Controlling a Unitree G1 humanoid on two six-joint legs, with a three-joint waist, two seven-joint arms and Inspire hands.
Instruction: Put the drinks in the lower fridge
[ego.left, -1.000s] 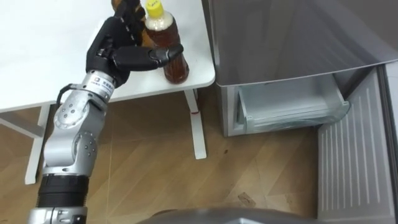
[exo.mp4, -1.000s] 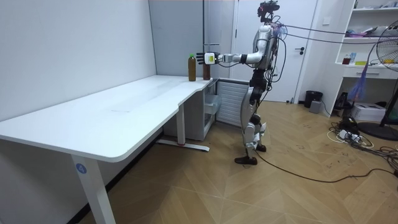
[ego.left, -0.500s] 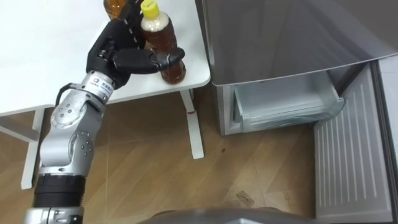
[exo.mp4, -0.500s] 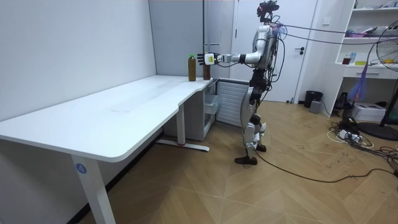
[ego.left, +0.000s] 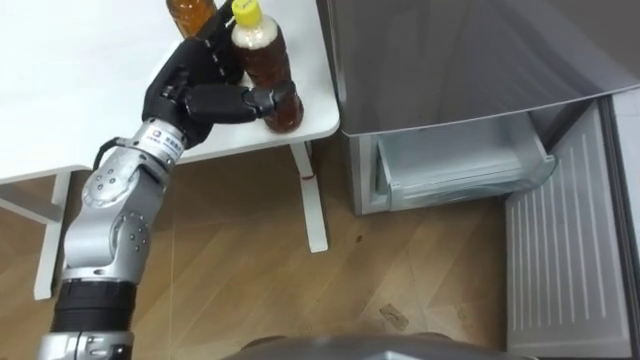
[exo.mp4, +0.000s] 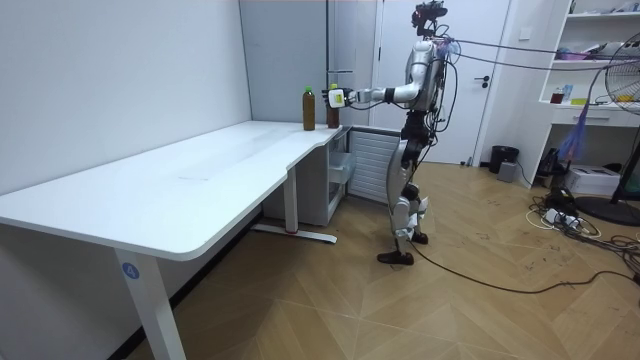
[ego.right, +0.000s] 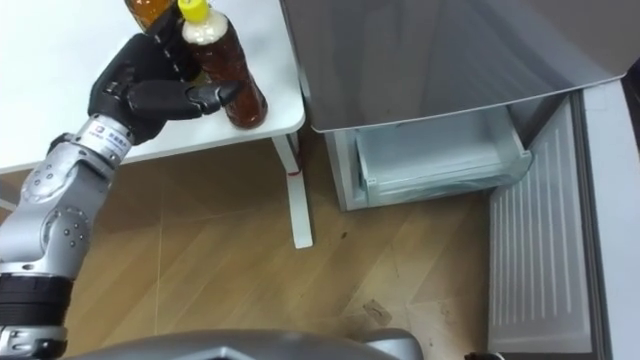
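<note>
A brown tea bottle with a yellow cap (ego.left: 270, 75) stands upright near the corner of the white table (ego.left: 70, 110). My left hand (ego.left: 190, 90) is wrapped round it, thumb across its front and fingers behind it. A second brown bottle (ego.left: 190, 12) stands just behind on the table, cut off by the top edge. In the room view I stand at the table's end with the left arm stretched out to the two bottles (exo.mp4: 331, 106).
To the right of the table stands the grey fridge (ego.left: 450, 50). Its lower compartment is open, showing a clear drawer (ego.left: 460, 165). The lower door (ego.left: 560, 260) hangs open at the right. The table's white leg (ego.left: 312, 200) stands on wood floor.
My left hand has closed in on the yellow-capped bottle, its thumb curling tighter across the front. The whole picture has shifted a little.
</note>
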